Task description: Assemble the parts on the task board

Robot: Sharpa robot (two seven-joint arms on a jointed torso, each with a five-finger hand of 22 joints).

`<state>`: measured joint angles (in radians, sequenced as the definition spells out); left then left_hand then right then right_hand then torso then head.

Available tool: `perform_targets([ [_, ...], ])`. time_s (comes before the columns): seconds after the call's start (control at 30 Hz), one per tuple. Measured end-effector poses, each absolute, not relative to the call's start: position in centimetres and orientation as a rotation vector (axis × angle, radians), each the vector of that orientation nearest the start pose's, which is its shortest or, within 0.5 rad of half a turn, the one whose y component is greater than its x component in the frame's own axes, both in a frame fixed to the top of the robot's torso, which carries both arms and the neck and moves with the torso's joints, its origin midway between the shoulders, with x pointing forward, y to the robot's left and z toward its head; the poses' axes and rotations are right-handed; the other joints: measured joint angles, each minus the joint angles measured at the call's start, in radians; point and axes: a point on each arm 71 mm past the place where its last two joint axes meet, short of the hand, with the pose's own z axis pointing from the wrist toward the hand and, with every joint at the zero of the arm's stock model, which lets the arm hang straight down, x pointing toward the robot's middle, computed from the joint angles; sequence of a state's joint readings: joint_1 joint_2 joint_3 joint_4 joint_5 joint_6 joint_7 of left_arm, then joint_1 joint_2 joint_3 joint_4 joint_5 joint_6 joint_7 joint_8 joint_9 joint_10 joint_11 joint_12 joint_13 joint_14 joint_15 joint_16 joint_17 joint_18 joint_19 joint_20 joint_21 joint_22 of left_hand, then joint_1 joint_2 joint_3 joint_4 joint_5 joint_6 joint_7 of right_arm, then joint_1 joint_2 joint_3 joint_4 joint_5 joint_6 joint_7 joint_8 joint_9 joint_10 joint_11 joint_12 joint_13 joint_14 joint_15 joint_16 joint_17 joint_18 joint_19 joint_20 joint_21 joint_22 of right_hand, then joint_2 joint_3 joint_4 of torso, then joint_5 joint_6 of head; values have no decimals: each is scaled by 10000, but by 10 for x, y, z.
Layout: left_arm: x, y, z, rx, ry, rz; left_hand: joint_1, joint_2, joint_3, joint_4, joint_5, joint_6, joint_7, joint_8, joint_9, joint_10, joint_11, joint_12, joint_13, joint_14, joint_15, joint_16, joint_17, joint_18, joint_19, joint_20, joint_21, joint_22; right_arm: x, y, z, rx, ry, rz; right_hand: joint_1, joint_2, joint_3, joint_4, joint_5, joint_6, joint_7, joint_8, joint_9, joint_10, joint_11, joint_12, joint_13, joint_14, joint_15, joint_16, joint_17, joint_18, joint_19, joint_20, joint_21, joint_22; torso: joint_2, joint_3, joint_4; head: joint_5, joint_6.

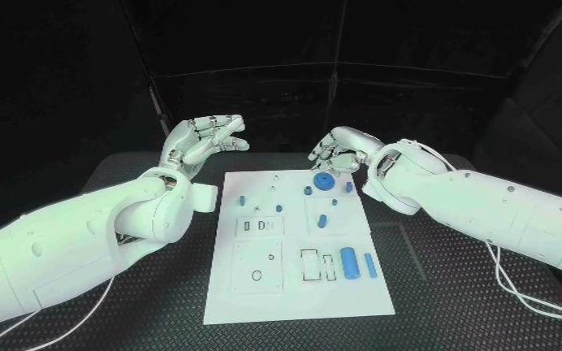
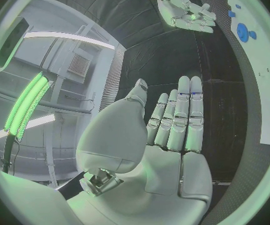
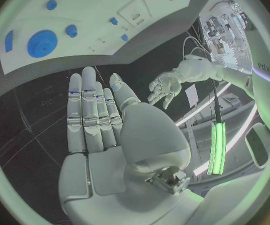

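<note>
Beyond task board [image 1: 293, 302] edge, hands empty.

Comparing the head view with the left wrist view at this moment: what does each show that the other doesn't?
Head view alone: the whole task board, with two blue cylinders lying near its right edge. Left wrist view alone: the left hand's bare palm, fingers straight, holding nothing. Both: the right hand, empty with fingers apart, and the large blue disc at the board's far end.

One task board [image 1: 293, 302], two hands, left hand [image 1: 201, 141] and right hand [image 1: 339, 149], and roughly nine blue parts [image 1: 323, 181] on the board.
</note>
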<state>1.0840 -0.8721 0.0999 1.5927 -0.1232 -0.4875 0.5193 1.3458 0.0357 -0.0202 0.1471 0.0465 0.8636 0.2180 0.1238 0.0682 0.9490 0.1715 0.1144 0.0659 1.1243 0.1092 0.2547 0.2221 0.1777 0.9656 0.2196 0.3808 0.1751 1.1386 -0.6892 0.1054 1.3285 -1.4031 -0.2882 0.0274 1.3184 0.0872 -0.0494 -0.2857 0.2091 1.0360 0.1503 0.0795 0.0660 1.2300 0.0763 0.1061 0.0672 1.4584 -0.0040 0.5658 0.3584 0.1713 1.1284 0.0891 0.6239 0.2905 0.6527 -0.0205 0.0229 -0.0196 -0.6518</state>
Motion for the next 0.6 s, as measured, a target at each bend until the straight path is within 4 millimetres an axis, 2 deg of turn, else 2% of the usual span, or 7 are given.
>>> perform_targets([
  [0.1, 471, 212, -164, -9985, 12040, -15214, 40, 40, 0, 0, 0, 0, 2, 0, 0, 0, 0, 0, 0, 0, 0, 0, 10, 0, 33, -32, 16, 11, 523, -171, -176, -1635, 16054, 7112, -61, -61, 0, 0, 1, -122, -28, -142, -9, -93, 5, -235, 0, 32, -32, 972, 844, 0, 101, -71, 377, 211, 156, -26, 40, -29, 30],
  [0.17, 468, 210, -164, -9948, 12124, -15336, 40, 40, -27, -27, 0, 0, 2, -46, -2, 0, 0, -42, -8, 0, 0, -52, 26, 0, 43, -21, 15, 11, 523, -169, -177, -2062, 16092, 6626, -106, -106, -28, 29, 1, -361, -28, -142, -12, -269, 3, -346, 0, 32, -32, 1675, 1581, 1, 140, -31, 566, 320, 247, -44, 61, -48, 46],
  [0.33, 463, 206, -163, -9878, 12262, -15561, 40, 40, -27, -27, 0, 0, 2, -46, -9, 0, 0, -42, -8, 0, 0, -54, 37, 0, 93, -22, 15, 10, 524, -165, -178, -2739, 16164, 5782, -104, -188, -28, 29, 1, -471, -31, -140, -1, -530, 58, -367, 55, 31, -31, 3869, 3921, 1, 176, 6, 1159, 676, 449, -83, 103, -86, 81],
  [0.4, 462, 205, -163, -9862, 12300, -15623, 40, 40, -27, -26, 0, 0, 2, -46, -9, 0, 0, -42, -8, -1, 0, -89, 37, 0, 107, -34, 15, 10, 525, -164, -179, -2938, 16219, 5519, -104, -188, -28, 30, 1, -510, 7, -140, -1, -658, 78, -367, 61, 31, -32, 4428, 4517, 0, 176, 5, 1341, 787, 527, -96, 121, -110, 133],
  [0.47, 461, 204, -163, -9839, 12326, -15681, 40, 40, -27, -26, 0, -1, 1, -46, -9, 0, 1, -61, -8, -1, 0, -89, 40, 0, 107, -34, 31, 16, 526, -163, -179, -3082, 16276, 5297, -104, -188, -28, 29, 1, -570, -23, -140, -2, -745, 60, -367, 61, 31, -31, 5011, 5150, 0, 175, 5, 1540, 910, 599, -107, 134, -134, 165],
  [0.6, 460, 203, -163, -9823, 12365, -15750, 40, 40, -27, -26, 0, -1, 1, -46, -9, -1, 1, -98, -7, -1, 0, -88, 49, -1, 107, -34, 55, 19, 527, -163, -180, -3258, 16379, 5029, -65, -227, -28, 30, 1, -638, -20, -139, -2, -801, 72, -367, 60, 31, -31, 5440, 5600, 0, 169, 11, 1726, 1030, 694, -120, 153, -145, 175],
])
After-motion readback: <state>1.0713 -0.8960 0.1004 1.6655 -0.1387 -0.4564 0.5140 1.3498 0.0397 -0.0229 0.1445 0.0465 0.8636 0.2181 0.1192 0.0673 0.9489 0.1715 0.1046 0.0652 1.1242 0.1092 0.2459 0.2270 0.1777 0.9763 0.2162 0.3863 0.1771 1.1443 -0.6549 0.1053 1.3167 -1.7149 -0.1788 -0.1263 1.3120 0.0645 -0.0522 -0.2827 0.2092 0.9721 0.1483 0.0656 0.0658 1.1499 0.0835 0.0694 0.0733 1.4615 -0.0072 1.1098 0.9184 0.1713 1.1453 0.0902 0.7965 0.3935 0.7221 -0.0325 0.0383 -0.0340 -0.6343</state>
